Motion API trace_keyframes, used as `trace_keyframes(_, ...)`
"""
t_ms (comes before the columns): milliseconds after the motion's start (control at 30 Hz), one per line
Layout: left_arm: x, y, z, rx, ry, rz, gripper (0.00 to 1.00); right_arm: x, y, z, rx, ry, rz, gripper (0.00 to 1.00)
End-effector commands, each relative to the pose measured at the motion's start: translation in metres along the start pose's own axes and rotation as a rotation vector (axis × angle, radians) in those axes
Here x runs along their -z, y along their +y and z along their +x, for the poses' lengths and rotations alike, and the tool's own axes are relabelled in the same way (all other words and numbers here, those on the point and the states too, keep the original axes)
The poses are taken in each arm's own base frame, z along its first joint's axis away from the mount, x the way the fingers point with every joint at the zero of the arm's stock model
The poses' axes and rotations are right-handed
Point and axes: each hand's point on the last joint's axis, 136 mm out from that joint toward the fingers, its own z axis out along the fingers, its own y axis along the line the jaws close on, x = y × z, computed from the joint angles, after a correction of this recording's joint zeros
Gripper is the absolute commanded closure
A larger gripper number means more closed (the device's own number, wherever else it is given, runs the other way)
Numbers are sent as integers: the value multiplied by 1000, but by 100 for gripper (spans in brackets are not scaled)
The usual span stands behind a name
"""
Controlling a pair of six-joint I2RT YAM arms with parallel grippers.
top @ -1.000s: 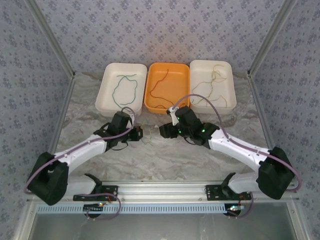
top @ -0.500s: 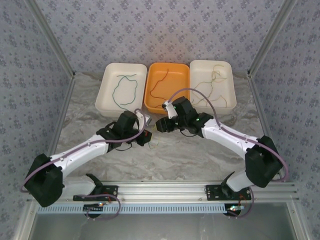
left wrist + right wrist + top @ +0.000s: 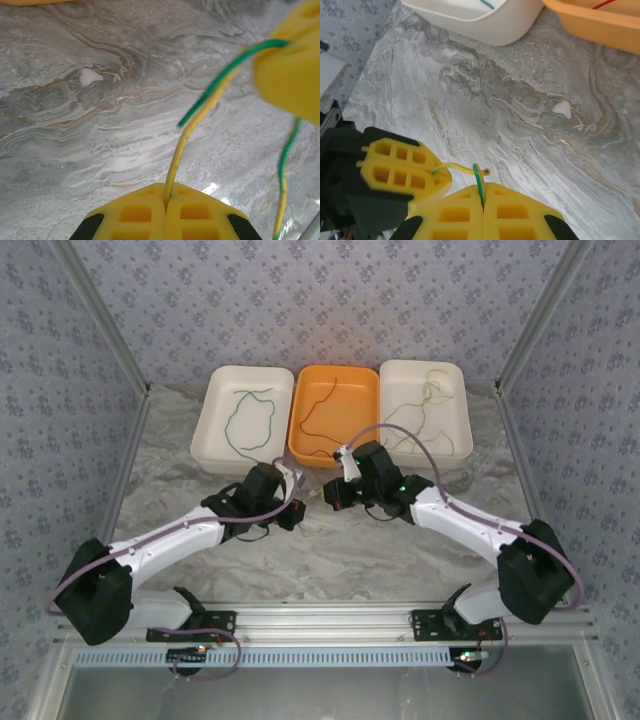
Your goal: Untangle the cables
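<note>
Between the two grippers hangs a tangled pair of cables, yellow (image 3: 192, 125) and green (image 3: 225, 75), just above the marble table (image 3: 300, 550). My left gripper (image 3: 166, 194) is shut on the yellow cable, with a trace of green beside it at the jaws. The right gripper (image 3: 481, 195) is shut on a loop of the green cable (image 3: 478, 176), a finger's width from the left gripper's yellow fingers (image 3: 400, 170). From above, the left gripper (image 3: 297, 515) and the right gripper (image 3: 328, 496) face each other tip to tip. A loose strand (image 3: 282, 170) trails down at the right.
Three trays stand at the back: a white tray (image 3: 215, 435) with a green cable (image 3: 245, 415), an orange tray (image 3: 370, 425) with a red cable (image 3: 318, 415), and a white tray (image 3: 460, 390) with a cream cable (image 3: 425, 410). The white and orange trays' near walls lie just beyond the grippers.
My right gripper has closed from open onto the green cable. The two grippers came close together near the table's middle. The left gripper stayed shut.
</note>
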Motion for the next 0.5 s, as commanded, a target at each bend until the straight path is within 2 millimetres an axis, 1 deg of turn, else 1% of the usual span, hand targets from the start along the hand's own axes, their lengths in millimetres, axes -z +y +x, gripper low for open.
trace_keyframes(0,6,4,-17,170,-98,-18,100,24,-8,-17,-46,-153,15,100)
trace_keyframes(67,3,-3,-20,236,-113,28,100,39,-11,-24,-73,-246,6,100)
trace_keyframes(200,-1,-8,-20,311,-112,53,100,64,-12,-34,-97,-381,0,100)
trace_keyframes(267,0,-2,-19,365,-120,28,100,78,-16,-37,-123,-457,13,100)
trace_keyframes(333,3,4,-20,429,-149,10,100,86,-20,-36,-141,-508,13,100)
trace_keyframes(400,12,16,-20,522,-212,-25,100,95,-23,-34,-170,-565,4,100)
trace_keyframes(467,20,26,-18,639,-287,-27,100,107,-30,-31,-216,-664,-11,100)
